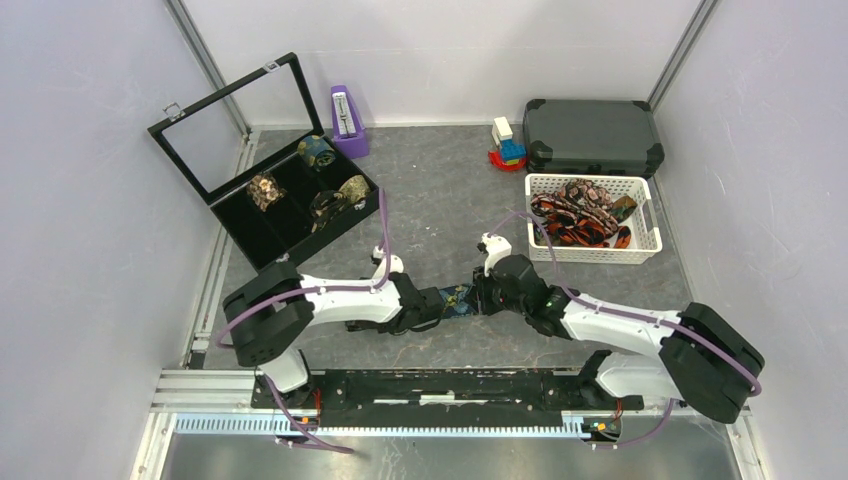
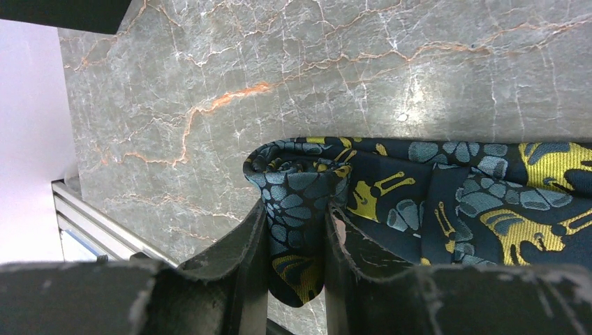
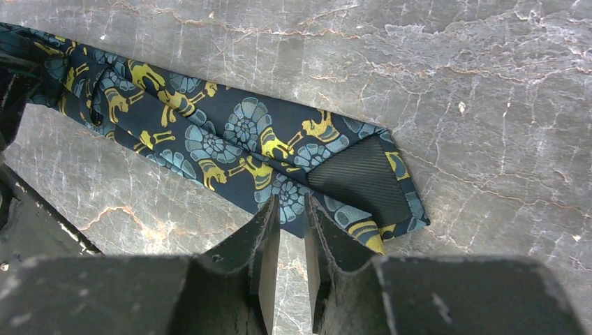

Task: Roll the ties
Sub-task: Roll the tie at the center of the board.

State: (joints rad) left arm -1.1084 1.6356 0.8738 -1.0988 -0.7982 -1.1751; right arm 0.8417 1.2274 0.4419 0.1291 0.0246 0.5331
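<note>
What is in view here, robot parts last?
Navy blue-gold paisley necktie: one, table centre, between claws.
Rolled ties: four, mixed patterns, in black display case, rear left.
Loose ties: several, red-orange and brown, in white plastic basket, right.
Dark grey hard case: one, behind basket.
Purple upright object: one, rear.
Coloured toy blocks: one stack, rear.
Grey marbled table: one.
Left claw: black, shut on necktie's coiled end.
Right claw: black, at necktie's pointed end, grip unclear.

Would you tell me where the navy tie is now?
In the top view the navy tie lies front-centre on the table, between the left gripper, pinching its folded end, and the right gripper at its tip.
</note>
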